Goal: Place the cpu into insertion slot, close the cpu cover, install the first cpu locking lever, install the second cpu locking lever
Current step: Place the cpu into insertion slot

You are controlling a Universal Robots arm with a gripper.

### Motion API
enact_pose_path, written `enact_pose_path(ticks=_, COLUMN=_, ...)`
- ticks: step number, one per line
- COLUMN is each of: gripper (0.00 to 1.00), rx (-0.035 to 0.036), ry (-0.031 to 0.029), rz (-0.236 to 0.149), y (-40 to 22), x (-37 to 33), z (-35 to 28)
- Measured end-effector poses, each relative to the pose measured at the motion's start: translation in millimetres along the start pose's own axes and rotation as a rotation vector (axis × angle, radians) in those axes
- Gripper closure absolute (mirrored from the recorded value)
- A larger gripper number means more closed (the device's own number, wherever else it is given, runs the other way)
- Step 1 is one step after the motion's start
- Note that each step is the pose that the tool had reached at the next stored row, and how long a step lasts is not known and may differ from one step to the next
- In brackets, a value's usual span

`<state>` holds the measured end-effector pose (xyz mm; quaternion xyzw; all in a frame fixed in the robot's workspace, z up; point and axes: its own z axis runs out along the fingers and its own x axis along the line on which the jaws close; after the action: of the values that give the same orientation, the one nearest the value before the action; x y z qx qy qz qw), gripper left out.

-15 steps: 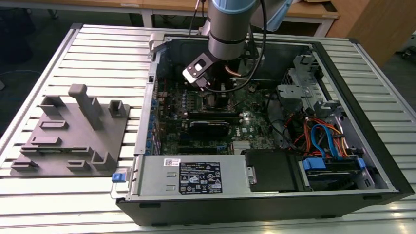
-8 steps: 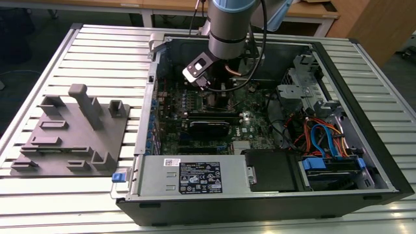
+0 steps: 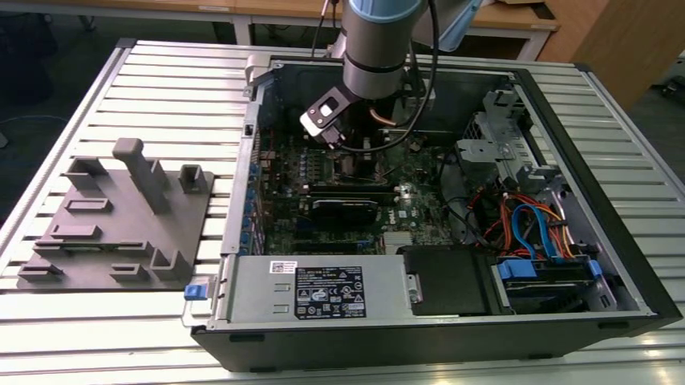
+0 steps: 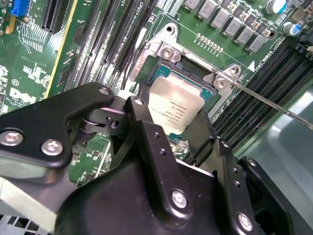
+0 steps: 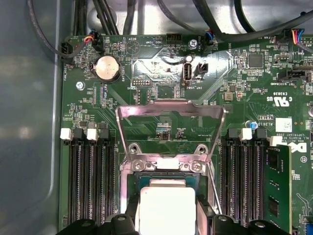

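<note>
- Slatted metal table point(image 3: 160, 72), open computer case point(image 3: 428, 341) on it, and I'm reaching down onto the board.
- My gripper point(image 4: 173, 120) is clamped on the chip point(image 4: 176, 105), one finger against each of two opposite edges, silver top facing me.
- Right under the chip sits the socket point(image 4: 193, 66). I can't tell whether the chip is touching it or just above it.
- Just beyond my fingertips the cover point(image 5: 171, 106) stands swung up, so nothing lies over the socket.
- A thin lever point(image 4: 266, 102) juts out to one side of my fingers, unlatched.
- As I read it, the step in hand is the first one, seating the chip. Cover and both levers are not yet done.
- I'd say that calls for a level chip, edges square to the socket, and no sideways push.
</note>
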<state>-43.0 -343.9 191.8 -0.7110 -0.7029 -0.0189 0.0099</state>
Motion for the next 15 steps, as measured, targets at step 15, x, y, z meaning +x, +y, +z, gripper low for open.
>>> enact_pose_path(ticks=15, gripper=0.45, rx=-0.0008, ry=0.0010, rz=0.002, y=0.1, x=0.2, z=1.0)
